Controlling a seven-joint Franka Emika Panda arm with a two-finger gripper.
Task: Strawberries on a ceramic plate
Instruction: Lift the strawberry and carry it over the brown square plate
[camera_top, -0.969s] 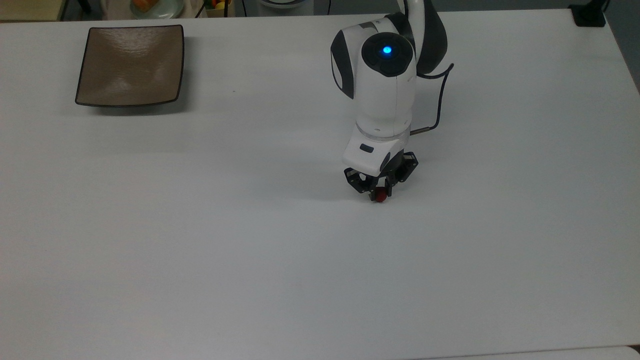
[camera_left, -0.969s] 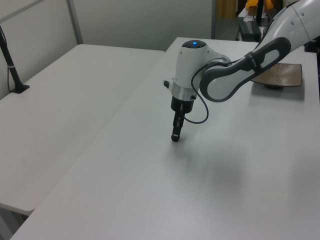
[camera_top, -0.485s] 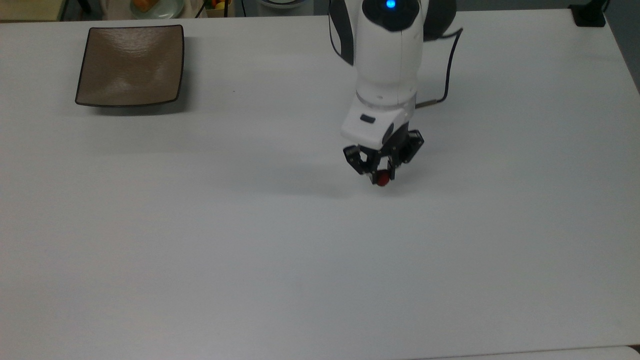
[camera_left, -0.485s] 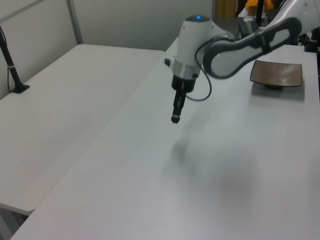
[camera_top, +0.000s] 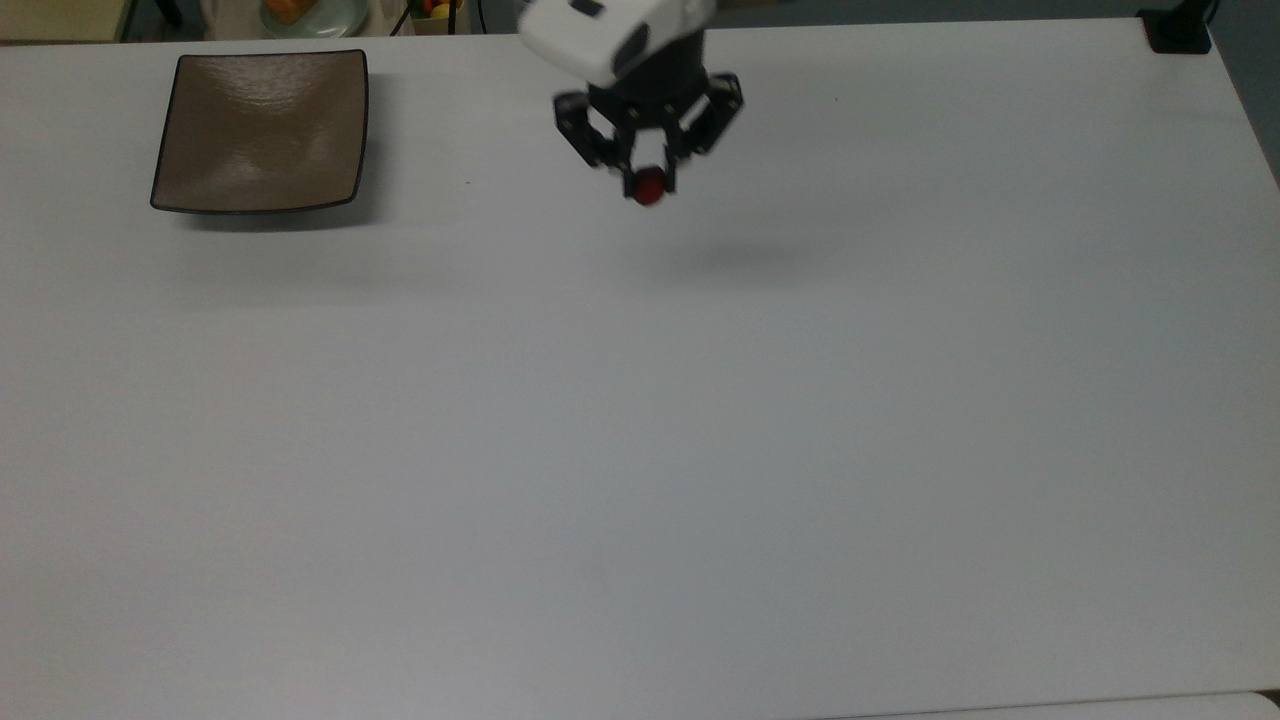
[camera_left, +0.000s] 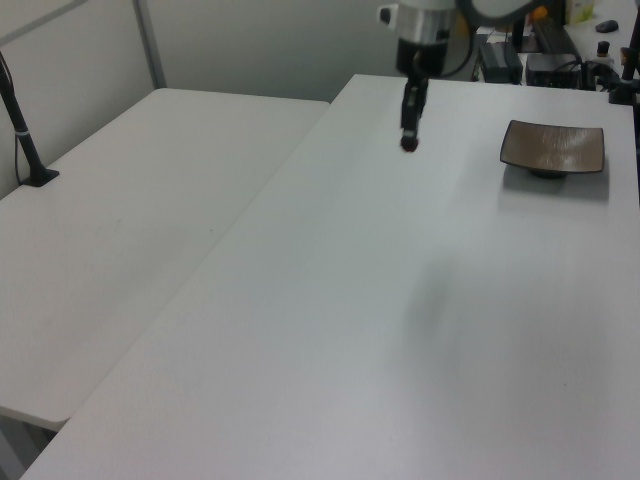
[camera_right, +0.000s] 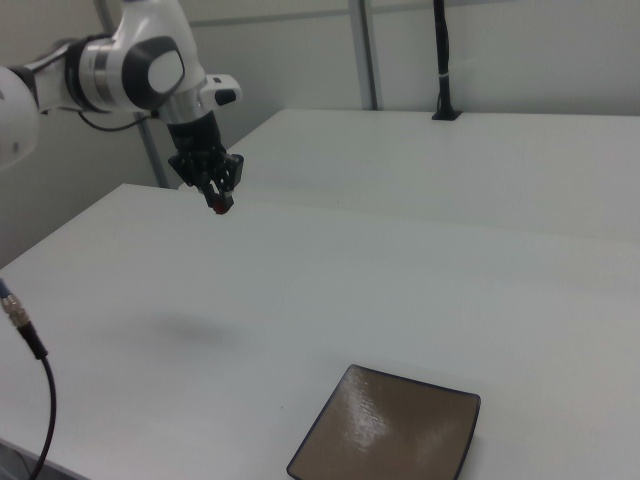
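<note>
A tiny dark red strawberry (camera_top: 648, 187) hangs high above the white table, pinched between the fingers of my gripper (camera_top: 648, 180), which is shut on it. The gripper (camera_left: 408, 140) appears near the top of the left view, and in the right view the gripper (camera_right: 219, 204) hangs at the upper left with the berry (camera_right: 219, 208) at its tip. The square brown ceramic plate (camera_top: 262, 131) sits bare at the top view's upper left, well to the left of the gripper. It also lies at the left view's right as the plate (camera_left: 554, 148) and at the right view's bottom as the plate (camera_right: 388, 430).
The white table (camera_top: 640, 450) is wide and bare below the gripper. A pale round dish with orange food (camera_top: 305, 12) stands beyond the table's far edge in the top view. A second white table (camera_left: 110, 220) adjoins in the left view. A black cable (camera_right: 25, 340) hangs at the right view's left.
The gripper has risen off the table with the strawberry and travelled toward the top view's upper left, closer to the plate. Its shadow on the table has moved and faded.
</note>
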